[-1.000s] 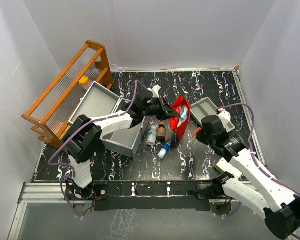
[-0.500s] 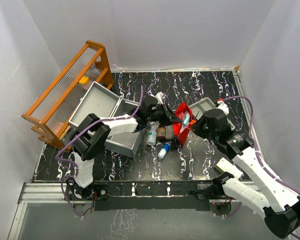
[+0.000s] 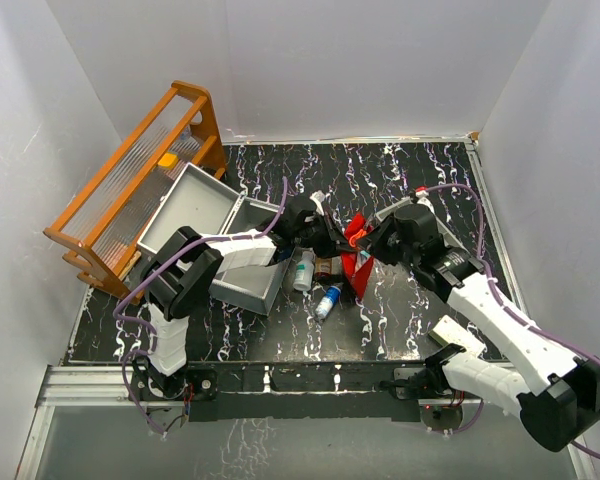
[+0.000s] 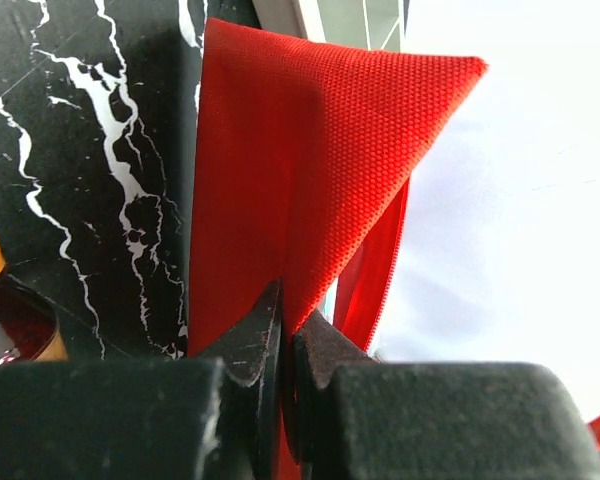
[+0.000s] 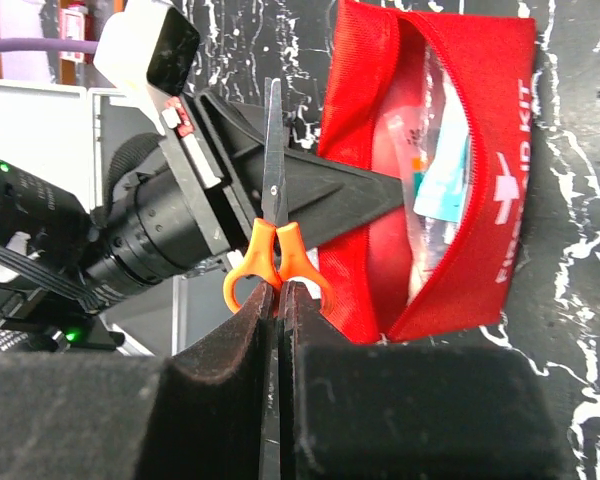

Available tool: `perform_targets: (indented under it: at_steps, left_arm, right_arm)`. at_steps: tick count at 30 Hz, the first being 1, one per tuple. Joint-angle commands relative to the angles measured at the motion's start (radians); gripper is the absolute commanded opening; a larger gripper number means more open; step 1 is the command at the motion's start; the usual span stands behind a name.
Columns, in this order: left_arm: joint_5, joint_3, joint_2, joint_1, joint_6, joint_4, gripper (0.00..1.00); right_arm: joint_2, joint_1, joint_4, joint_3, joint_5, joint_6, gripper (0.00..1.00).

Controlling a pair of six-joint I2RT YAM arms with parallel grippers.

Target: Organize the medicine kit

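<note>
The red fabric zip pouch (image 5: 430,170) with its white cross gapes open, plastic packets showing inside, and slim steel scissors with orange handles (image 5: 276,245) are held in my right gripper just beside its mouth. Close by on the black white-veined tabletop (image 3: 400,170) are a white plastic bottle (image 3: 303,270), a brown glass bottle (image 3: 324,267) and a small blue-capped bottle (image 3: 327,300) lying flat. The orange wooden rack with ribbed clear panels (image 3: 209,130) stands at the far left.

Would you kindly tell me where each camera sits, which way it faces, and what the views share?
Top: above and behind, looking down on the table; both arms show.
Left wrist: looks along the left gripper, shut on the red pouch.
Right wrist: looks past the right gripper, shut on scissors, at the open pouch and left gripper.
Shared: the pouch, in all three.
</note>
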Motion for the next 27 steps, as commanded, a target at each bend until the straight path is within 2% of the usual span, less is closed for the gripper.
perform_targets:
  at_steps: [1,9,18,27]
  left_arm:
    - [-0.004,0.027,-0.022,-0.006,0.035,-0.037,0.00]
    - [-0.002,0.040,-0.023,-0.006,0.057,-0.070,0.00]
    - [0.013,0.045,-0.025,-0.006,0.063,-0.067,0.00]
    - [0.020,0.052,-0.029,-0.006,0.066,-0.071,0.00]
  right_arm:
    - [0.029,0.000,0.132,-0.021,-0.039,0.080,0.00]
    - [0.083,-0.013,0.147,-0.062,-0.041,0.096,0.00]
    - [0.174,-0.026,0.142,-0.047,-0.065,0.021,0.00]
    - [0.209,-0.035,0.052,-0.037,-0.011,0.022,0.00]
